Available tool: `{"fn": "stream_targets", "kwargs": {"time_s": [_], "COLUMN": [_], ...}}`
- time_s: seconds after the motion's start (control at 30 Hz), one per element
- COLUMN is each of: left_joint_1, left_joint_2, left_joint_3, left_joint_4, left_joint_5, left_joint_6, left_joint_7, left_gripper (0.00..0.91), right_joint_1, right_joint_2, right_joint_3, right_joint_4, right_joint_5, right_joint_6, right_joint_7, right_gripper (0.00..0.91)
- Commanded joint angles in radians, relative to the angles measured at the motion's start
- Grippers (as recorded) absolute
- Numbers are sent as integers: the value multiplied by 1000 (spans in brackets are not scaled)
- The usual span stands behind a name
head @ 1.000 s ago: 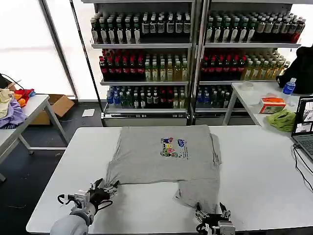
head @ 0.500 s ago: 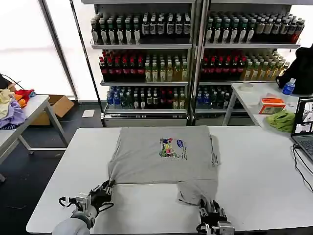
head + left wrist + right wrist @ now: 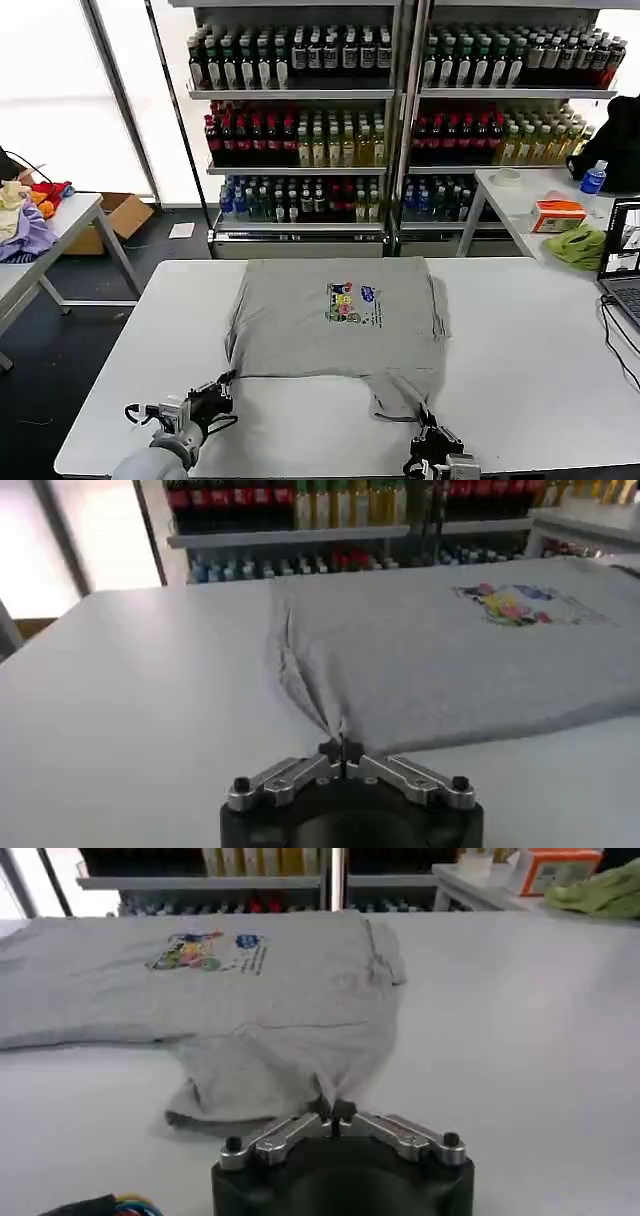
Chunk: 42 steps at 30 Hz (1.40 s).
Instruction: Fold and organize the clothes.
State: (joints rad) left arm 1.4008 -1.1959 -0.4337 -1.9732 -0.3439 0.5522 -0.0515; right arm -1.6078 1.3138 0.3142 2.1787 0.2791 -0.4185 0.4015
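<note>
Change: near hem of grey T-shirt (image 3: 335, 315) drawn toward robot over the last second; right-hand flap shorter and more bunched than a second ago, both grippers only slightly moved
Meaning: likely a pull-back to straighten the cloth before a fold; fold itself not yet made
Left gripper (image 3: 341, 752): at near-left corner of shirt, fingers closed together, pinching a thin tuck of fabric at the tips
Right gripper (image 3: 337, 1113): at near-right flap, fingers closed together on a gathered point of cloth; fabric rises into a small tent at the pinch
Shirt location: centre of white table (image 3: 520, 350), lying flat, far edge near the table's far side
Chest print (image 3: 354, 302): face up, right of shirt centre
Orientation: print reads upright from the robot side, so the neck end presumably lies at the far edge; collar not discernible
Long axis: roughly left to right across the table as now laid
Wrinkles: crease line running back from left pinch; folds around right flap
</note>
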Motion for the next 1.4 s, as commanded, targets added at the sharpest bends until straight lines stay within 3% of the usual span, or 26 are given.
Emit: {"fn": "stream_targets", "kwargs": {"time_s": [0.03,0.53,1.0,1.37,1.4], "left_joint_1": [-46,-215,-426,-494,-498], "left_joint_2": [-21,-21,-30,-13,-11], "left_joint_3": [-6,-5,80,109,112], "left_joint_4": [-10,87,305,407,411], "left_joint_5": [-23,-115,-140,-186,-188], "left_joint_6": [-99,-131,-112,-86,-84], "left_joint_7": [-25,-83,-95,-100,-99], "left_gripper": [10,0,0,0,50], "right_joint_1": [46,397,678,777,780], "right_joint_2": [5,13,-3,25,28], "right_joint_3": [15,11,-26,-64,-68], "right_joint_4": [30,-126,-381,-518,-523], "right_joint_5": [-13,-11,36,24,28], "right_joint_6": [64,5,-54,-90,-98], "right_joint_7": [-30,-5,-36,-33,-34], "right_gripper": [0,0,0,0,10]}}
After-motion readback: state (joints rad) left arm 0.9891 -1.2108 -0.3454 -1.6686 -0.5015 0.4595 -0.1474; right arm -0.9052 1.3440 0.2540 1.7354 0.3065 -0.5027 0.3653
